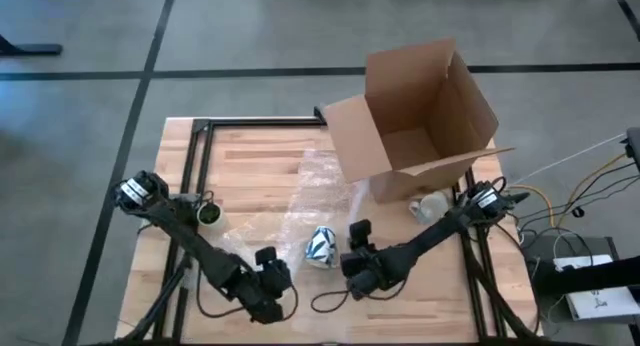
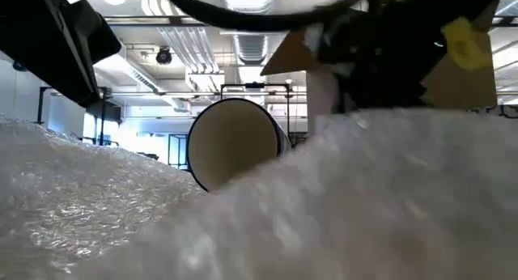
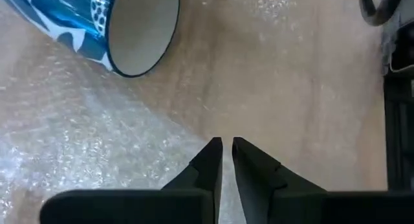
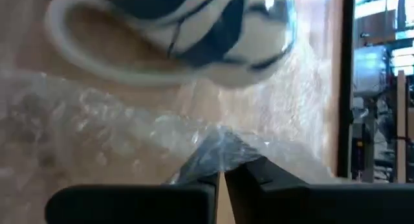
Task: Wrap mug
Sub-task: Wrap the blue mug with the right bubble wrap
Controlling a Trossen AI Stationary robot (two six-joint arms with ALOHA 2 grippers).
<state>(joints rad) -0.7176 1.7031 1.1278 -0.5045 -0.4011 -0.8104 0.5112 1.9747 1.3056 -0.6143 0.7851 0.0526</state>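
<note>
The mug (image 1: 320, 247), white with a blue pattern, lies on its side near the front edge of the wooden table (image 1: 250, 156), resting on the near end of a clear bubble wrap sheet (image 1: 305, 201). It sits between the 2 grippers. The left gripper (image 1: 268, 276) is just left of the mug and slightly nearer the table's front edge; its 2 fingers are drawn together with only a thin slit between them, gripping nothing, with the mug's open mouth (image 3: 143, 30) ahead of them. The right gripper (image 1: 357, 256) is just right of the mug, its fingers pinched on a bunched edge of the wrap (image 4: 220, 146). An open cardboard box (image 1: 415, 111) stands at the far right.
</note>
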